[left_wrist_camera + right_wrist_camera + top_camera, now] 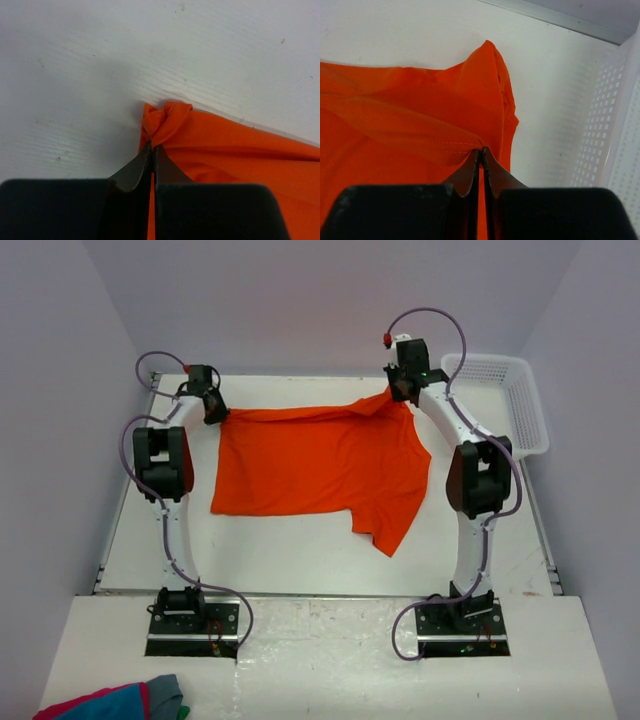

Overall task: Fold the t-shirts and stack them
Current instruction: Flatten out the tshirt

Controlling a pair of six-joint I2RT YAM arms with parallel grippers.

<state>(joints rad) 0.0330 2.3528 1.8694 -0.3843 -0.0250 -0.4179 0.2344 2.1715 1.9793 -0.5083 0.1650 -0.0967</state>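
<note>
One bright orange t-shirt [315, 462] lies spread over the middle of the white table, a sleeve hanging toward the near right. My left gripper [216, 412] is shut on the shirt's far left corner; in the left wrist view the bunched hem [165, 120] sticks out past the closed fingertips [153, 146]. My right gripper [403, 390] is shut on the far right corner, lifting it into a small peak. The right wrist view shows stitched cloth [445, 125] pinched at the gripper tips [481, 150].
A white perforated basket [510, 400] [610, 130] stands at the far right of the table, close beside the right gripper. A red, blue and grey cloth bundle [120, 702] lies on the near ledge at the bottom left.
</note>
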